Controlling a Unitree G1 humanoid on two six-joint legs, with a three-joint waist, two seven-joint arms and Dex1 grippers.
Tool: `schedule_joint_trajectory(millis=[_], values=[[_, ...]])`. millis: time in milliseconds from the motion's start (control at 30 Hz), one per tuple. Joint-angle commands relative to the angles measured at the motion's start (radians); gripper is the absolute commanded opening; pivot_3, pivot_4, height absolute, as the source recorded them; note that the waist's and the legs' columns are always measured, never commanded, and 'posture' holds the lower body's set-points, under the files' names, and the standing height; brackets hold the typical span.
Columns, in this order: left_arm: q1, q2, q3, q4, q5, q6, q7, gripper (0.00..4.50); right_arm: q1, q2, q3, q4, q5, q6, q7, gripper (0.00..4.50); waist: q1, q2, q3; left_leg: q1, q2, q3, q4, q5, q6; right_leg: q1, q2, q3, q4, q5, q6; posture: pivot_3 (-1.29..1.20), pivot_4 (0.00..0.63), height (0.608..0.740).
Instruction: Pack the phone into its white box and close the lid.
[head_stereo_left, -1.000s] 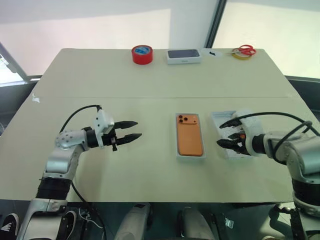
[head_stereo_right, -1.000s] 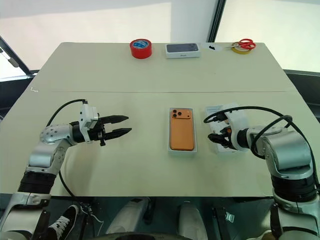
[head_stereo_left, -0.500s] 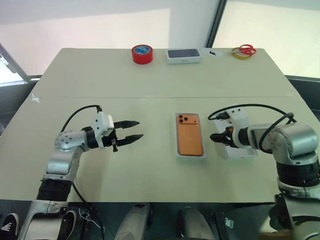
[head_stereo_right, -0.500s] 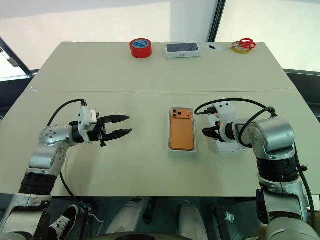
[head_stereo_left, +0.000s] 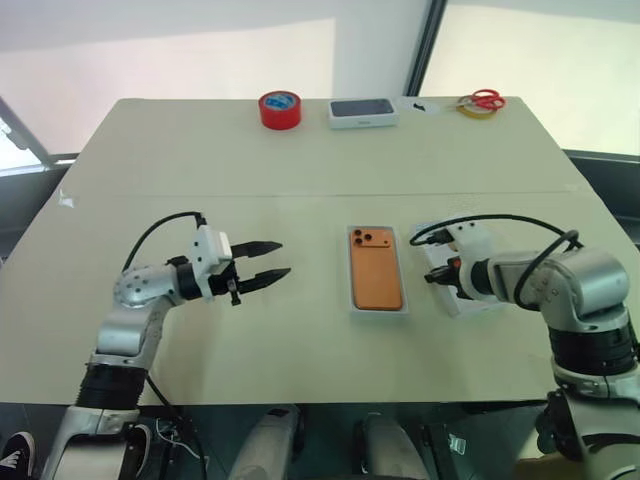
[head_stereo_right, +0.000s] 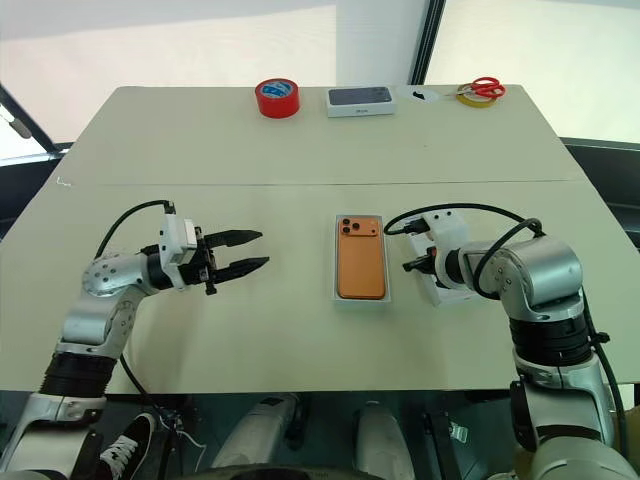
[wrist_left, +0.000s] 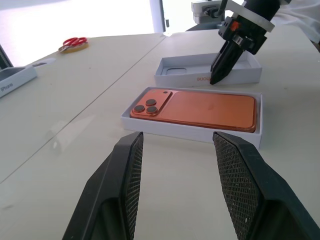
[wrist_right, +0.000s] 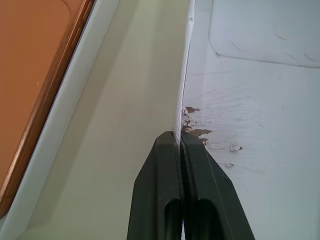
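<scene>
Near the table's (head_stereo_left: 200, 150) front middle, the phone (head_stereo_left: 376, 270) lies camera side up inside the white box (head_stereo_left: 378, 313). Just beside it, on the robot's right, sits the lid (head_stereo_left: 470, 303), open side up. The right gripper (head_stereo_left: 434, 277) has its two black fingers (wrist_right: 165, 200) pinched shut on the lid's side wall that faces the phone. Well apart on the other side, the left gripper (head_stereo_left: 268, 262) hovers above the table with fingers spread, holding nothing, pointing toward the phone.

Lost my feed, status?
Right gripper pinched on lid wall. Left gripper open, empty. Phone already in white box. Path clear.
</scene>
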Motion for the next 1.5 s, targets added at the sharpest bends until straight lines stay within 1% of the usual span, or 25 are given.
schedule_joint_trajectory(millis=[33,100,167,200,233,300,467,567,600,667,767,833,933,1000,1133,1267,1367,1500], values=[[0.001,0.000,0.008,-0.031,-0.032,0.035,0.012,2.08,-0.048,0.039,-0.059,0.003,-0.029,-0.016,-0.022,0.01,-0.002,0.000,0.000,0.000,0.000,0.000,0.000,0.000,0.000,0.000,0.000,0.000,0.000,0.000,0.000,0.00,0.150,0.740],[-0.001,-0.004,0.012,-0.027,-0.045,0.063,0.021,1.48,-0.082,0.049,-0.079,0.008,-0.040,-0.079,-0.011,0.00,-0.004,0.000,0.000,0.000,0.000,0.000,0.000,0.000,0.000,-0.001,0.000,0.001,0.002,0.000,0.000,0.00,0.150,0.740],[-0.003,-0.006,0.013,-0.026,-0.046,0.072,0.029,0.52,-0.098,0.056,-0.092,0.016,-0.051,-0.141,-0.002,0.00,-0.004,0.001,0.000,0.000,0.000,0.001,0.000,0.000,0.000,-0.003,0.000,0.002,0.004,0.000,0.000,0.00,0.150,0.740],[-0.004,-0.011,0.015,-0.026,-0.055,0.087,0.036,0.06,-0.094,0.042,-0.070,0.006,-0.068,-0.221,0.017,0.00,-0.003,0.001,0.000,0.000,0.000,0.001,0.000,0.000,0.000,-0.004,0.000,0.002,0.005,0.000,0.000,0.00,0.150,0.740],[-0.006,-0.015,0.017,-0.029,-0.064,0.107,0.043,0.06,-0.090,0.042,-0.060,-0.004,-0.081,-0.288,0.025,0.00,-0.003,0.001,0.000,0.000,0.000,0.001,0.000,0.000,0.000,-0.004,0.000,0.002,0.005,0.000,0.000,0.00,0.150,0.740],[-0.010,-0.027,0.017,-0.031,-0.061,0.116,0.069,0.06,-0.091,0.104,-0.061,-0.041,-0.072,-0.391,0.035,0.00,-0.003,0.001,0.000,0.000,0.000,0.001,0.000,0.000,0.000,-0.004,0.001,0.002,0.005,0.000,0.000,0.00,0.150,0.740],[0.001,-0.051,0.005,-0.051,-0.049,0.128,0.109,0.06,-0.091,0.356,-0.157,-0.102,0.057,-0.483,0.035,0.00,-0.008,0.000,0.000,0.000,0.001,0.001,0.000,0.001,-0.002,-0.005,0.002,0.003,0.008,0.000,0.000,0.00,0.150,0.740],[0.011,-0.061,0.008,-0.070,-0.048,0.137,0.135,0.06,-0.106,0.512,-0.265,-0.084,0.219,-0.439,0.010,0.00,-0.002,0.000,0.000,0.000,0.001,0.001,0.000,0.002,-0.002,-0.005,0.002,0.003,0.009,0.000,0.000,0.00,0.150,0.740],[0.012,-0.064,0.012,-0.076,-0.052,0.143,0.146,0.06,-0.105,0.547,-0.289,-0.081,0.271,-0.414,0.004,0.00,-0.001,0.000,0.000,0.000,0.001,0.001,0.000,0.002,-0.002,-0.005,0.002,0.003,0.009,0.000,0.000,0.00,0.150,0.740],[0.013,-0.064,0.014,-0.085,-0.052,0.150,0.160,0.06,-0.101,0.600,-0.335,-0.073,0.374,-0.341,-0.023,0.00,0.000,0.000,0.000,0.000,0.001,0.001,0.000,0.002,-0.002,-0.005,0.002,0.003,0.009,0.000,0.000,0.00,0.150,0.740],[0.012,-0.059,0.020,-0.104,-0.064,0.175,0.176,0.06,-0.079,0.680,-0.420,-0.049,0.576,-0.250,-0.113,0.00,-0.003,0.001,0.000,0.000,0.001,0.001,0.000,0.001,-0.002,-0.006,0.002,0.003,0.009,0.001,0.000,0.00,0.150,0.740],[0.021,-0.053,0.022,-0.123,-0.071,0.183,0.174,0.06,-0.044,0.700,-0.440,-0.040,0.701,-0.201,-0.166,0.00,-0.004,0.001,0.000,0.000,0.001,0.001,-0.001,0.001,-0.002,-0.006,0.002,0.003,0.009,0.001,0.000,0.00,0.150,0.740],[0.037,-0.050,0.020,-0.149,-0.076,0.188,0.172,0.06,0.014,0.680,-0.416,0.008,0.902,-0.172,-0.258,0.00,-0.006,0.001,0.000,0.000,0.001,0.002,-0.002,0.001,-0.002,-0.007,0.002,0.004,0.009,0.000,0.000,0.00,0.150,0.740],[0.049,-0.051,0.016,-0.168,-0.084,0.194,0.173,0.06,0.063,0.636,-0.354,0.050,1.050,-0.176,-0.326,0.00,-0.007,0.002,0.000,0.000,0.001,0.002,-0.002,0.001,-0.002,-0.007,0.002,0.004,0.009,0.000,-0.001,0.00,0.150,0.740],[0.067,-0.052,0.002,-0.194,-0.079,0.196,0.173,0.06,0.121,0.551,-0.230,0.091,1.222,-0.256,-0.449,0.00,-0.009,0.002,0.000,0.000,0.001,0.002,-0.003,0.002,-0.002,-0.007,0.002,0.004,0.009,0.000,-0.001,0.00,0.150,0.740],[0.083,-0.054,-0.001,-0.212,-0.087,0.211,0.178,0.06,0.135,0.482,-0.144,0.117,1.287,-0.340,-0.509,0.00,-0.009,0.002,0.000,0.000,0.001,0.002,-0.003,0.002,-0.002,-0.007,0.002,0.004,0.009,0.000,-0.001,0.00,0.150,0.740],[0.091,-0.059,-0.021,-0.203,-0.057,0.186,0.183,0.06,0.138,0.451,-0.110,0.166,1.295,-0.391,-0.507,0.00,-0.008,0.002,0.000,0.000,0.001,0.002,-0.003,0.002,-0.002,-0.006,0.002,0.004,0.008,0.000,-0.001,0.00,0.150,0.740],[0.093,-0.089,-0.065,-0.197,-0.035,0.183,0.199,0.06,0.118,0.416,-0.084,0.241,1.163,-0.427,-0.443,0.00,-0.004,0.002,0.000,0.000,0.001,0.002,-0.002,0.002,-0.002,-0.006,0.002,0.004,0.008,0.000,-0.001,0.00,0.150,0.740]])
